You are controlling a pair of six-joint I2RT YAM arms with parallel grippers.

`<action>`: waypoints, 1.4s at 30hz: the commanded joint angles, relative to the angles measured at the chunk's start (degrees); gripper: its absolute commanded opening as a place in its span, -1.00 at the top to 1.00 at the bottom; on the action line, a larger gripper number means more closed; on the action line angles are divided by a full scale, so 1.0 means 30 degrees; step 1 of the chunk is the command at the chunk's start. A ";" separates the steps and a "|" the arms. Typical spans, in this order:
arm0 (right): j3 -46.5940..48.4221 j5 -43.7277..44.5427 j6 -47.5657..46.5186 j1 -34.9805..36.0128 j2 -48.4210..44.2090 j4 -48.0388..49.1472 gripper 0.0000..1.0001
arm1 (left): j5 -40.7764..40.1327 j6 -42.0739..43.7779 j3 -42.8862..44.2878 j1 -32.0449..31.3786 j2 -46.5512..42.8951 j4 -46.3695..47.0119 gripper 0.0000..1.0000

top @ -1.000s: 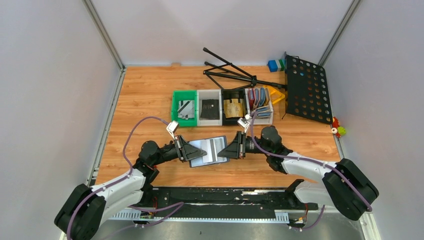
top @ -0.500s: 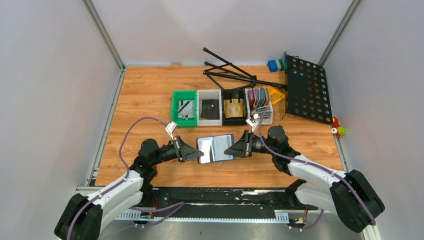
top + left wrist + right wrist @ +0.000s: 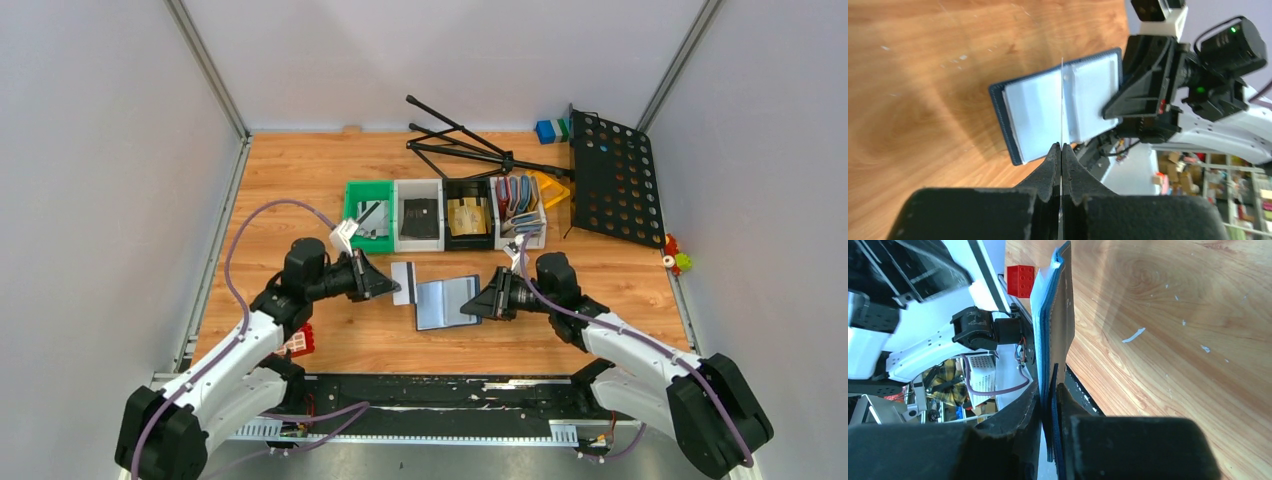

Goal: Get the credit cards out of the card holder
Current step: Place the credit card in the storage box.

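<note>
- Mid-bench: navy card holder [image 3: 445, 302], spread open with the pale pockets facing up. Apparently lifted off the bench [image 3: 300, 190], judging by the shadow under it in the left wrist view.
- Pinched at its right edge by the right claw [image 3: 470, 307], pressed together on the cover. Probably held that way to brace it while a card slides out the opposite side.
- Just left of the card holder and clear of it: one silver-grey striped credit card [image 3: 405, 283], out of the pockets.
- Clamped by the left claw [image 3: 393, 284], pressed tight on the card's near edge. Shows edge-on in the left wrist view as a thin line.
- Cannot tell whether more cards sit in the pockets; no card edge made out there.
- Behind the card holder: a row with a green bin [image 3: 368, 238], a white bin [image 3: 418, 243] and a black bin [image 3: 467, 242], each with something flat inside. Likely sorting spots, the white one closest to the pulled card.
- At the right end of that row: upright holders [image 3: 515, 195] in red, blue and grey, not part of this job.
- Farther behind the card holder: folded music stand [image 3: 612, 178], out of the way.
- Nearer than the card holder, to its left: red brick [image 3: 302, 340] beside the left arm, no role here.
</note>
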 commanded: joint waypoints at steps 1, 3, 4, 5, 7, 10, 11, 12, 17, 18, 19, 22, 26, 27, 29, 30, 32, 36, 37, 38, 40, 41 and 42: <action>0.1109 0.0118 -0.1175 -0.0072 0.0136 -0.0475 1.00 | -0.2483 0.4571 0.3784 0.0556 0.1131 -0.4858 1.00; 0.1624 0.0144 -0.1753 -0.0068 0.0402 -0.1356 1.00 | -0.4033 0.5998 0.5204 0.0766 0.1869 -0.6668 1.00; 0.1872 0.0110 -0.1976 -0.0077 0.0522 -0.1720 1.00 | -0.4890 0.6504 0.5901 0.0805 0.2118 -0.7406 1.00; 0.2122 0.0047 -0.2190 -0.0063 0.0618 -0.2015 1.00 | -0.5715 0.6905 0.6453 0.0865 0.2376 -0.7956 1.00; 0.2448 -0.0004 -0.2446 -0.0059 0.0702 -0.2489 1.00 | -0.7511 0.7688 0.7571 0.0951 0.2834 -0.8847 1.00; 0.2710 -0.0007 -0.2481 -0.0080 0.0574 -0.2589 1.00 | -0.9432 0.8612 0.8937 0.1160 0.3733 -0.9815 1.00; 0.2725 -0.0001 -0.2481 -0.0082 0.0507 -0.2611 1.00 | -0.9758 0.8846 0.9345 0.1261 0.4079 -0.9945 1.00; 0.2760 0.0015 -0.2481 -0.0078 0.0433 -0.2639 1.00 | -1.0030 0.9032 0.9710 0.1350 0.4507 -1.0034 1.00; 0.2542 0.0131 -0.2602 -0.0056 0.0152 -0.2764 1.00 | -1.1350 1.0383 1.1929 0.1641 0.7681 -1.0082 1.00; 0.2495 0.0112 -0.2613 -0.0062 0.0143 -0.2805 1.00 | -1.1558 1.0543 1.2212 0.1669 0.8118 -1.0015 1.00; 0.2471 0.0117 -0.2640 -0.0072 0.0150 -0.2835 1.00 | -1.1672 1.0739 1.2508 0.1672 0.8553 -0.9919 1.00; 0.2538 0.0181 -0.2869 -0.0065 0.0142 -0.3096 1.00 | -1.1721 1.1237 1.3491 0.1702 0.9872 -0.9788 1.00; 0.2641 0.0249 -0.3039 -0.0070 0.0208 -0.3241 1.00 | -1.1722 1.1627 1.4709 0.1782 1.1624 -0.9971 1.00; 0.2621 0.0277 -0.3041 -0.0059 0.0180 -0.3201 1.00 | -1.1704 1.1673 1.4984 0.1804 1.2086 -0.9986 1.00; 0.2591 0.0321 -0.2997 -0.0054 0.0128 -0.3092 1.00 | -1.1718 1.1576 1.5417 0.1861 1.2955 -0.9879 1.00; 0.2510 0.0322 -0.2955 -0.0053 0.0071 -0.2999 1.00 | -1.1568 1.1556 1.5618 0.1876 1.3354 -0.9755 1.00; 0.2425 0.0349 -0.2881 -0.0053 -0.0072 -0.2885 1.00 | -1.1289 1.1454 1.5992 0.1907 1.4231 -0.9386 1.00; 0.2329 0.0381 -0.2818 -0.0038 -0.0432 -0.2794 1.00 | -1.1420 1.1529 1.7112 0.1991 1.6268 -0.9006 1.00; 0.2330 0.0421 -0.2882 -0.0036 -0.0468 -0.2816 1.00 | -1.1468 1.1554 1.7368 0.2037 1.6757 -0.9002 1.00; 0.2366 0.0489 -0.2959 -0.0051 -0.0436 -0.2910 1.00 | -1.1364 1.1554 1.7657 0.2066 1.7151 -0.8968 1.00; 0.2498 0.0495 -0.3139 -0.0079 -0.0257 -0.3125 1.00 | -1.0567 1.1574 1.8183 0.2151 1.8037 -0.8980 1.00; 0.2589 0.0410 -0.3188 -0.0052 -0.0124 -0.3117 1.00 | -1.0070 1.1560 1.8389 0.2168 1.8348 -0.8976 1.00; 0.2709 0.0326 -0.3210 -0.0038 0.0032 -0.3116 1.00 | -1.0018 1.1521 1.8561 0.2196 1.8617 -0.9034 1.00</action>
